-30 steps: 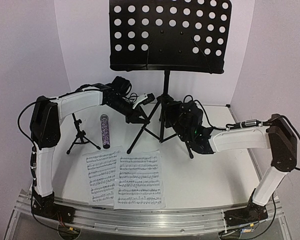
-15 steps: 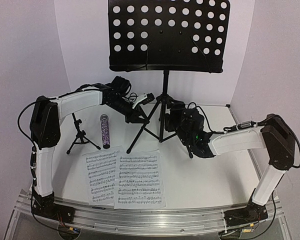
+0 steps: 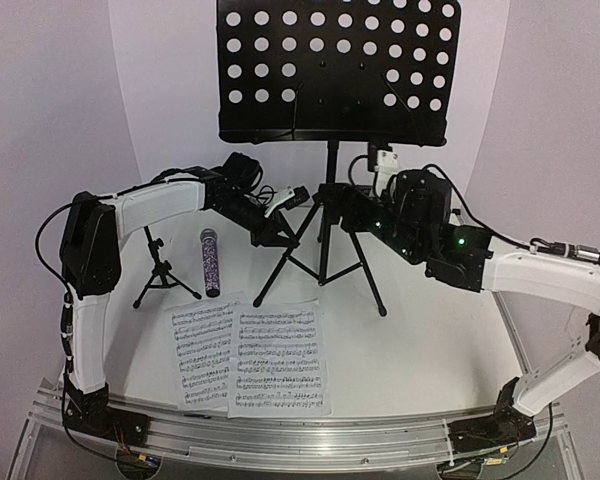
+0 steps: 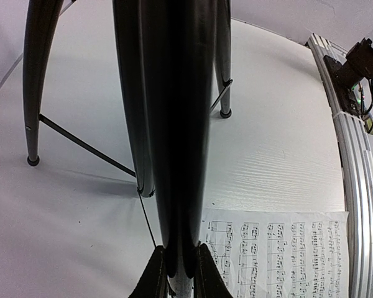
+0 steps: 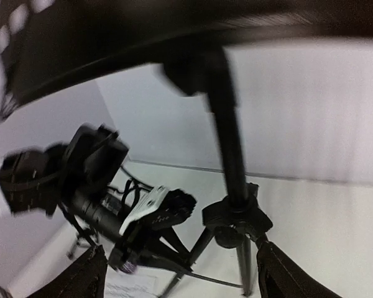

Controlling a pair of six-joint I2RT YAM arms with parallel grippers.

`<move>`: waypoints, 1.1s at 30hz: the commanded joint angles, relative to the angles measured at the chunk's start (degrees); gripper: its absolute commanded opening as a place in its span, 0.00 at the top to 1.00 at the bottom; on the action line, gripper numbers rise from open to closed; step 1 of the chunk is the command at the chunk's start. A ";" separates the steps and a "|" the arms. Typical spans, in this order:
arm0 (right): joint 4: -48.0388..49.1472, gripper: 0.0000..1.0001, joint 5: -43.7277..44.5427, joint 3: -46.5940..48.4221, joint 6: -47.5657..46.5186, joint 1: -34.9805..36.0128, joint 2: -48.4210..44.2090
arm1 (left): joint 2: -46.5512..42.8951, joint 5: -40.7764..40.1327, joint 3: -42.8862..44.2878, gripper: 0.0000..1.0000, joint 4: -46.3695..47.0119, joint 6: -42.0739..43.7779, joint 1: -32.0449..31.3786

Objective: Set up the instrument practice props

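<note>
Release marks the change: right pincer (image 5: pixel 180 248), now open, has lifted off the music stand (image 3: pixel 337 70), upright at the back of the table (image 3: pixel 430 330), while left pincer (image 4: pixel 177 273) clamps 1 leg, so the stand looks placed.

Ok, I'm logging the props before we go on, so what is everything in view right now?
music stand: one, black, perforated desk on a tripod, standing at the back middle of the table
music sheets: two, white with print, flat side by side at the near left-middle
microphone: one, glittery purple-silver, lying left of the tripod's legs
mic stand: one, small black tripod, upright at the left
table: one, white, under it all
left gripper: one, dark, shut on a leg of the music stand
right gripper: one, dark, open beside the pole, holding nothing
</note>
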 commanded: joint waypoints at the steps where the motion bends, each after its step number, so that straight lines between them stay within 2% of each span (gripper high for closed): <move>1: -11.28 0.17 5.37 1.64 -63.13 5.78 0.47 | 0.84 0.05 0.44 1.00 -1.22 2.07 -0.31; 5: 2.11 0.12 9.14 -0.92 -91.39 5.63 5.34 | 0.69 -0.05 0.30 1.00 -1.34 2.12 -0.31; 9: 7.95 0.14 7.83 1.88 -99.57 4.13 9.09 | 0.77 -0.09 0.29 1.00 -1.58 2.41 -0.31; 14: 10.72 0.20 8.72 4.50 -103.44 2.33 12.82 | 0.59 0.09 0.23 1.00 -1.58 2.33 -0.31; 20: 14.25 0.34 11.86 4.73 -106.18 1.68 14.88 | 0.91 0.31 0.43 1.00 -1.92 2.33 -0.31; 26: 14.82 0.47 11.31 4.81 -105.79 1.15 15.96 | 0.93 0.10 0.75 1.00 -2.31 2.64 -0.31; 33: 15.56 0.48 13.73 3.48 -105.91 -0.47 16.39 | 0.71 0.19 0.89 1.00 -2.68 2.72 -0.33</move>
